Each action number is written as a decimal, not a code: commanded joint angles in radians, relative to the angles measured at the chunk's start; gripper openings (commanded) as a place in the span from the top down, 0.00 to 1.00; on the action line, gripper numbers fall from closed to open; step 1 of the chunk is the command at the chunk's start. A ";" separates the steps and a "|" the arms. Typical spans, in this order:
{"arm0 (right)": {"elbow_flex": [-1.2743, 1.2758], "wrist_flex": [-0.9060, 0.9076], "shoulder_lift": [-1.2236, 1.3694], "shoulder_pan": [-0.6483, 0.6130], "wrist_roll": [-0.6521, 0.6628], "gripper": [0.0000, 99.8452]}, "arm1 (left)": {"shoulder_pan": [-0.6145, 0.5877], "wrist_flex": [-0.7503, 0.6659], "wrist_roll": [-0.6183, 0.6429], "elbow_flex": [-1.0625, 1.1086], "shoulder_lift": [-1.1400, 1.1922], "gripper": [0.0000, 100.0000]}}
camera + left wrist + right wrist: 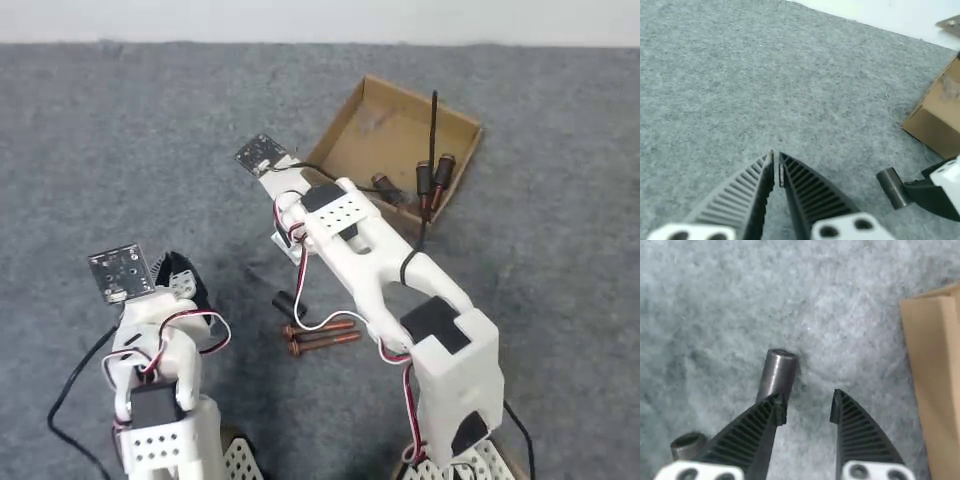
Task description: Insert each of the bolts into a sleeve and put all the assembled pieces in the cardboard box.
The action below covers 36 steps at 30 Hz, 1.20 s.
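Note:
Two copper bolts [320,337] lie side by side on the grey felt between the arms. A dark sleeve [287,303] lies just beyond them. My right gripper [807,407] is open and low over the felt. Another dark sleeve [776,372] lies just past one of its fingertips [777,407], outside the gap; a second sleeve [687,445] lies beside that finger. My left gripper [776,160] is shut on nothing, off to the left [180,275]. A sleeve [892,187] also lies to its side. The cardboard box [355,110] at the back holds assembled pieces [430,182].
The box wall [935,365] stands close beside the right gripper. The right arm's white body [350,230] stretches over the middle of the felt and hides what lies under it. A black cable [432,130] rises over the box. Bare felt spreads to the far left.

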 commanded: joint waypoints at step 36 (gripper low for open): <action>0.081 -0.153 -0.030 -0.070 -0.100 0.86 | 0.003 -0.037 -0.002 -0.013 -0.005 0.99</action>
